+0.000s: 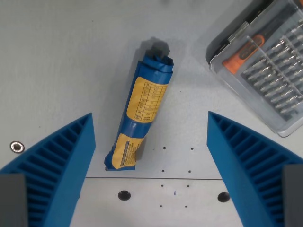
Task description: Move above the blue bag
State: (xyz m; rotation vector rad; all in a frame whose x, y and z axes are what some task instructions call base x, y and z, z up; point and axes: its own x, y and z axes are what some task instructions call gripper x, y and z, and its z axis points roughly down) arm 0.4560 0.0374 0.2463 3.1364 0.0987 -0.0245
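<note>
Gripper (150, 142): wide open, holding nothing.
Blue bag (142, 111): lies on the table (57, 56), between the two fingers, nearer the left one.
Clear box (265, 56): top right, maybe tool bits inside.

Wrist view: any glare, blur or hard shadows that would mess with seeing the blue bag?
Wrist view: blue bag is sharp, label print visible but too small to read; a soft shadow sits at its top end. Lighting on the table is even, no glare there. The clear bit case shows mild reflections on its lid. The gripper fingers are slightly soft at the frame edges.
</note>
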